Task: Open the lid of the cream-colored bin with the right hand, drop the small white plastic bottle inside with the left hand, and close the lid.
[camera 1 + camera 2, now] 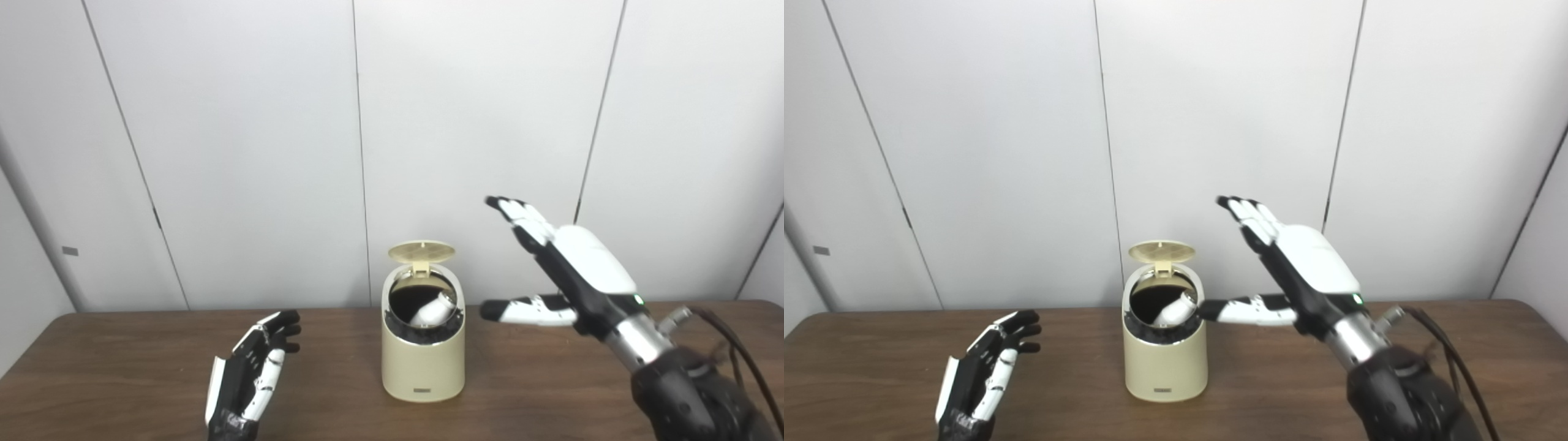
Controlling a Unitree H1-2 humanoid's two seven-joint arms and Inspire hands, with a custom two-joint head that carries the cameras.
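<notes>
- Bottle [433, 311] first: the small white plastic one is already inside the cream-colored bin [422, 361], lying tilted in the dark opening, long axis running from lower left up to upper right, neck end resting near the right side of the rim.
- Bin stands upright around the middle of the brown table [551, 392], small label at its base facing the cameras.
- Lid [422, 251] is flipped up and back on its hinge at the far side, ribbed underside showing.
- Right hand [566, 269] hangs in the air to the right of the bin, fingers spread and straight, thumb pointing toward the bin but not touching it in the left eye view. Holding nothing.
- Left hand [251, 373] is low by the table's front left, fingers loosely apart, empty, well apart from the bin.
- Plenty of bare tabletop on both sides of the bin; wall panels [245, 153] close behind.
</notes>
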